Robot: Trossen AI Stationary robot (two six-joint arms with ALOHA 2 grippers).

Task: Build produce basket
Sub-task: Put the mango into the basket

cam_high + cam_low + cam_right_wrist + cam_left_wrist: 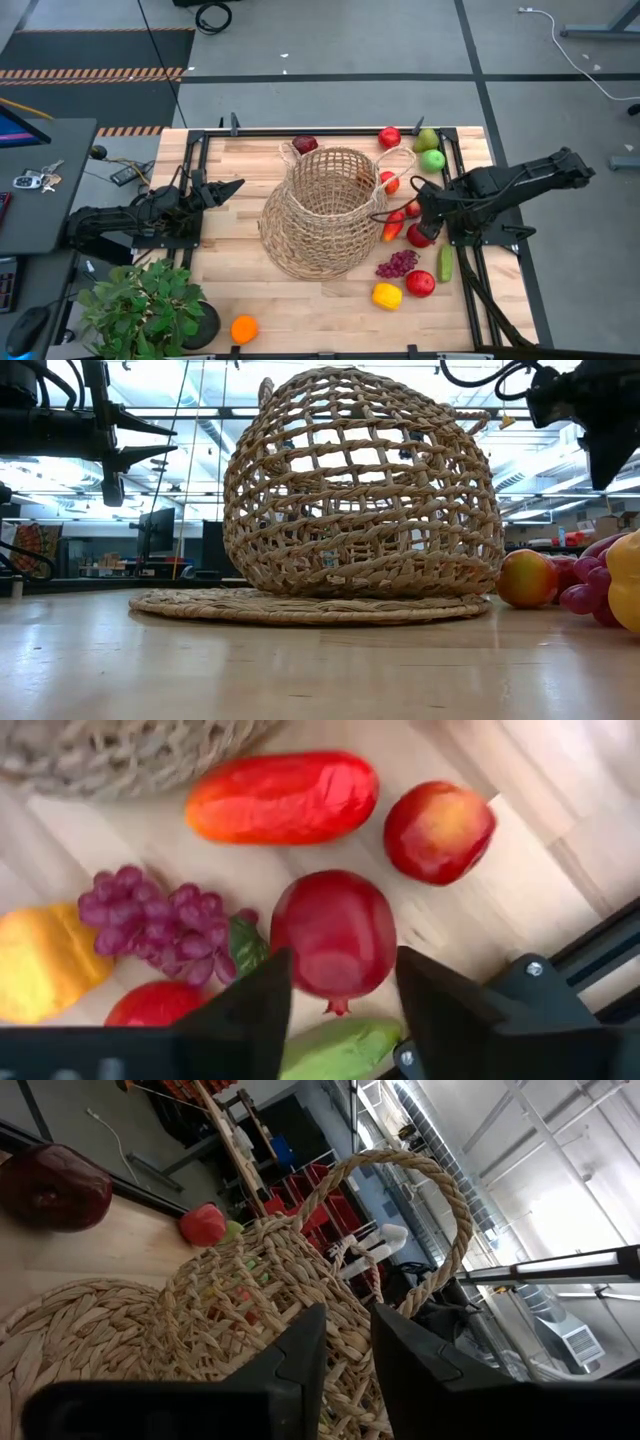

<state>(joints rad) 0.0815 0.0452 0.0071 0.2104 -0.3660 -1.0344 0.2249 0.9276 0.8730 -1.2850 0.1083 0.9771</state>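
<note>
A robotics lab or workshop. The wooden table (330, 300) stands on taped concrete floor (330, 60) with loose cables (212, 15). Beyond it are monitors (155, 530), red storage bins (320, 1190) and exposed ceiling ducts (430, 1125).

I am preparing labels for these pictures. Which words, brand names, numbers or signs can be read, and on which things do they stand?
None can be read: the basket, the fruit and the table carry no writing.
Shelves behind the table, low view: too blurred to read.

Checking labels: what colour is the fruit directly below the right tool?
Deep red, a pomegranate; it shows best in the right wrist view.
</note>
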